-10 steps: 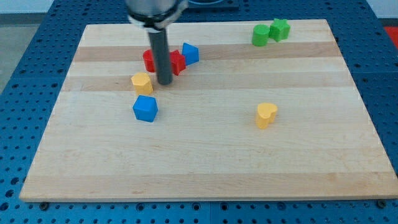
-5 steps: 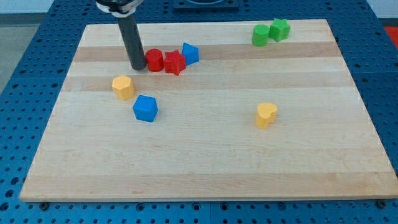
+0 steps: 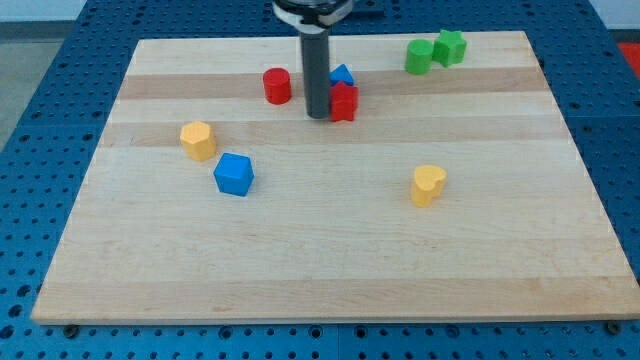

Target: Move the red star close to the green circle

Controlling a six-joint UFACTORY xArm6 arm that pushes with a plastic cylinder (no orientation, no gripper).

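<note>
The red star (image 3: 344, 101) lies on the wooden board (image 3: 330, 250) at upper middle. My tip (image 3: 318, 115) touches its left side, and the dark rod hides part of it. A blue block (image 3: 343, 75) sits just above the star, touching it. The green circle (image 3: 419, 56) lies at the view's top right, well to the right of the star, with a green star (image 3: 451, 47) pressed against its right side.
A red cylinder (image 3: 277, 86) stands left of my tip. A yellow hexagon block (image 3: 198, 140) and a blue cube (image 3: 234, 174) lie at the left. A yellow heart block (image 3: 428, 185) lies at the right middle.
My tip has swung from the left of the red cylinder to the star's left side. The red star and blue block have slid right, leaving the cylinder apart.
</note>
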